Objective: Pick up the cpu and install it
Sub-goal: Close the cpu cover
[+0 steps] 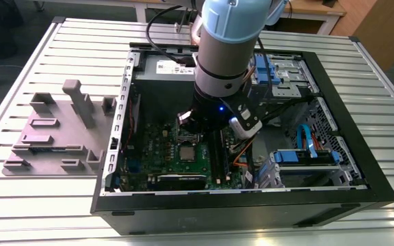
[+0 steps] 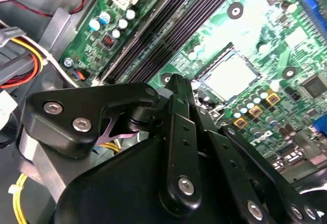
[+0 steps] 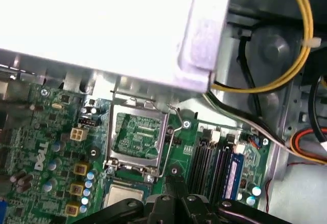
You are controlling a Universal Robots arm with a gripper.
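Bright glare washes out the grey box (image 3: pixel 102 19).

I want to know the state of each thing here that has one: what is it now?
cpu: lying flat in the socket, uncovered, not gripped.
socket frame: open, tilted up off the socket.
lever: raised, not latched.
pincer: shut, empty, above the board and apart from the cpu.
case: lying on its side, panel off.
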